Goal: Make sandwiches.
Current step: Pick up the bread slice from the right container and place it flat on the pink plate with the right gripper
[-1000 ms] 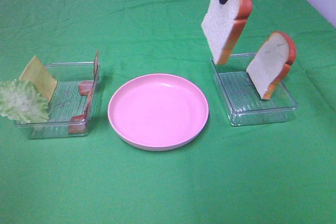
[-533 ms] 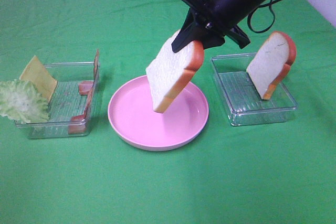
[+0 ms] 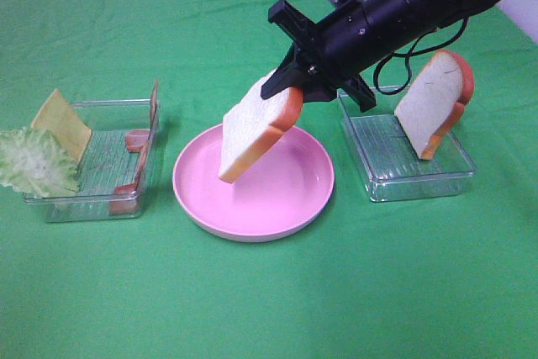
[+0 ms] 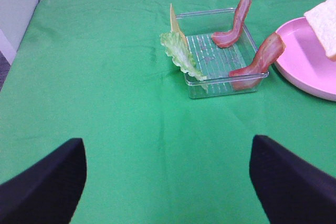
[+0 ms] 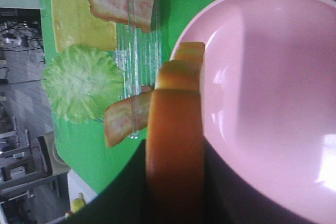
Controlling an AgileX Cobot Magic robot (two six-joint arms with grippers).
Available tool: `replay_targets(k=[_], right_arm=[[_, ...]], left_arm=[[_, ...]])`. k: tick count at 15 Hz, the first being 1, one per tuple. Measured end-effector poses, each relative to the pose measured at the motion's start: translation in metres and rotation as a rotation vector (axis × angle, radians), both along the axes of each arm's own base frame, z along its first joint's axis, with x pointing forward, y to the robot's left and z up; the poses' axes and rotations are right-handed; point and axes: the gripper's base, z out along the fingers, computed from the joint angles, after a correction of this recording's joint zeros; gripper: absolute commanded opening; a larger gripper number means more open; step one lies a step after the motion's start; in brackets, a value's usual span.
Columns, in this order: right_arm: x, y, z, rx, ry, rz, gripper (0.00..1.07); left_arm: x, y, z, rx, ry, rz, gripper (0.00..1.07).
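Note:
My right gripper [image 3: 292,90] is shut on the crust edge of a white bread slice [image 3: 250,130], holding it tilted over the round pink plate [image 3: 290,195]; its lower corner is just above the plate's left half. In the right wrist view the orange crust [image 5: 175,140] fills the space between the jaws. A second bread slice [image 3: 433,102] leans in the right tray [image 3: 420,181]. Lettuce [image 3: 34,161], cheese [image 3: 60,122] and bacon strips [image 3: 139,157] sit at the left tray [image 3: 84,206]. My left gripper [image 4: 168,182] is open, hovering short of that tray [image 4: 226,81], and is not visible in the high view.
A green cloth covers the whole table. The pink plate stands between the two clear trays. The right arm [image 3: 420,2] reaches in from the upper right, above the right tray. In the left wrist view, lettuce [image 4: 178,56] hangs over the tray's edge and bacon [image 4: 260,61] leans on its wall.
The right arm has carried the bread slice from above the right tray leftward and down over the pink plate. The left gripper's view gives no earlier frame.

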Motion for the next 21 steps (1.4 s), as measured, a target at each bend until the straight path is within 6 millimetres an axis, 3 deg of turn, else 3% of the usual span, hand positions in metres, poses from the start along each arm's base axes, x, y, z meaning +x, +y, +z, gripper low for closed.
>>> replay_targets(k=[9,14,16,19,20,21], right_arm=[[0.011,0.01,-0.063,0.101,0.155,-0.075,0.0],[0.011,0.01,-0.07,0.09,0.167,-0.072,0.0],[0.01,0.009,-0.071,0.069,0.159,-0.056,0.16],[0.009,0.007,-0.074,0.036,0.135,-0.018,0.69],[0.008,0.007,-0.074,0.029,0.11,0.012,0.82],[0.008,0.006,-0.074,0.016,0.067,0.056,0.85]], left_arm=[[0.0,0.0,0.0,0.0,0.0,0.0,0.8],[0.0,0.0,0.0,0.0,0.0,0.0,0.8],[0.0,0.0,0.0,0.0,0.0,0.0,0.8],[0.0,0.0,0.0,0.0,0.0,0.0,0.8],[0.0,0.0,0.0,0.0,0.0,0.0,0.8],[0.0,0.0,0.0,0.0,0.0,0.0,0.8]])
